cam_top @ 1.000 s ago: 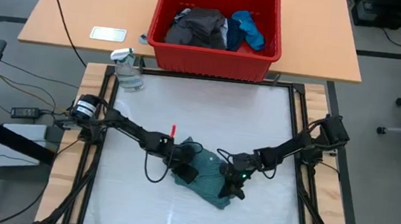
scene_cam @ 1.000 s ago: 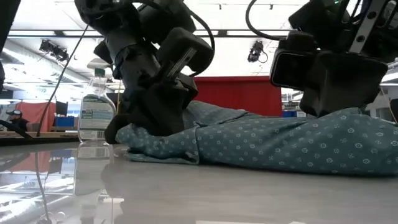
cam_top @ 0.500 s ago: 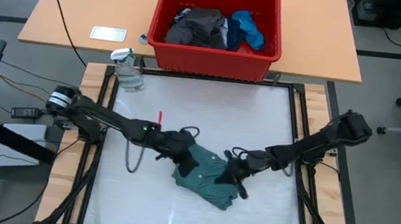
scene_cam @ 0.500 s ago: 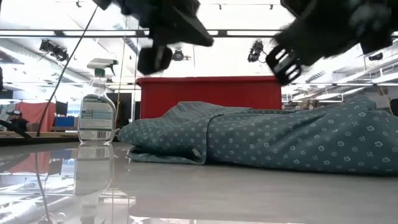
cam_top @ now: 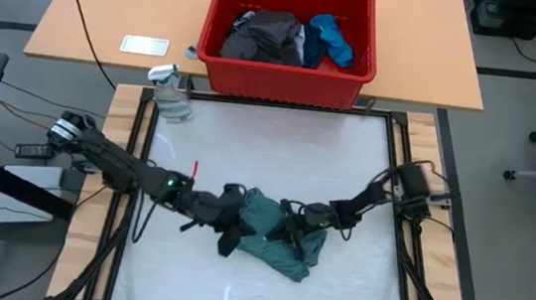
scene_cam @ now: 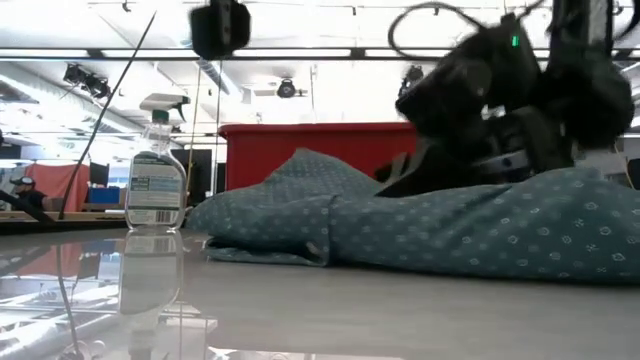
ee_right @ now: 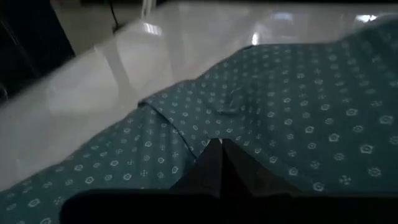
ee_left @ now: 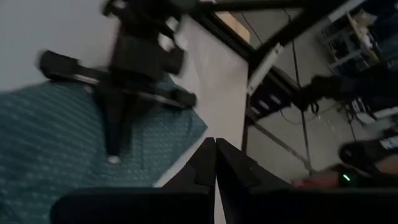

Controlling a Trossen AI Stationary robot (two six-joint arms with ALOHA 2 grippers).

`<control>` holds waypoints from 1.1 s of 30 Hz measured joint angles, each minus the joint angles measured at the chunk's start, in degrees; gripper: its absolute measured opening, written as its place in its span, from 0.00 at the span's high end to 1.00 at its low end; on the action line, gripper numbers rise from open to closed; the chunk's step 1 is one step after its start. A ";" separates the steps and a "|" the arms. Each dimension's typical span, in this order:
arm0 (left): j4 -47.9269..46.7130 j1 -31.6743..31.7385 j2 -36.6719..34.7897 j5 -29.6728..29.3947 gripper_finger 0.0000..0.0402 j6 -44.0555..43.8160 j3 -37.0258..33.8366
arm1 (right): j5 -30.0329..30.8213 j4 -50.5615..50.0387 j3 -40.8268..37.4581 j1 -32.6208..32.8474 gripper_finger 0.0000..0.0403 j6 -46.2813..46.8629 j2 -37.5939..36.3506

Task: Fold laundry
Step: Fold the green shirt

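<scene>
With the teal shirt (cam_top: 274,233) lying bunched on the table (cam_top: 278,151) in front of the red bin (cam_top: 290,35), both the left end effector (cam_top: 228,244) and the right end effector (cam_top: 282,234) are pinched shut and empty, so the cloth is best flattened before folding.

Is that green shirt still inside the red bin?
No, the green shirt lies crumpled on the white table, while the red bin holds other clothes.

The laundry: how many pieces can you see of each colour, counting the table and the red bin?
Teal-green dotted shirt, on the table: 1
Dark grey piece, in the red bin: 1
Bright blue piece, in the bin: 1
Whitish piece, barely showing: 1
Dark navy piece, in the bin: 1
Total: 5
</scene>
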 joint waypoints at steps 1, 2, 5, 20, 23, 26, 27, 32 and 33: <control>-0.28 -0.85 0.02 -0.44 0.97 -0.53 0.00 | -0.17 3.64 0.00 -0.12 0.98 1.36 2.18; -0.62 -1.73 0.04 -1.24 0.97 -1.23 0.00 | -0.17 7.73 -0.11 -0.13 0.98 2.04 4.57; -2.32 -3.53 0.04 -2.30 0.97 -3.62 0.00 | 2.57 18.16 -0.58 0.33 0.98 2.87 10.23; -11.52 -0.70 0.09 -1.30 0.97 0.67 -0.02 | 28.42 27.35 -13.45 -2.80 0.99 2.98 8.58; -11.56 1.73 0.09 1.58 0.97 3.88 -0.02 | 32.64 27.33 -17.02 -5.78 0.99 3.99 6.69; -12.35 4.09 0.02 4.27 0.97 6.21 -0.02 | 36.98 27.33 -20.45 -8.95 0.99 7.01 5.26; -12.74 4.78 -0.18 4.87 0.97 6.87 -0.02 | 39.12 27.35 -21.79 -9.96 0.99 9.06 5.01; -14.07 7.02 -1.14 5.52 0.97 10.01 -0.02 | 53.85 27.44 -27.76 -12.12 0.99 17.73 4.67; -14.24 7.17 -1.30 5.63 0.97 10.41 -0.02 | 56.60 27.43 -28.65 -12.27 0.99 18.39 4.63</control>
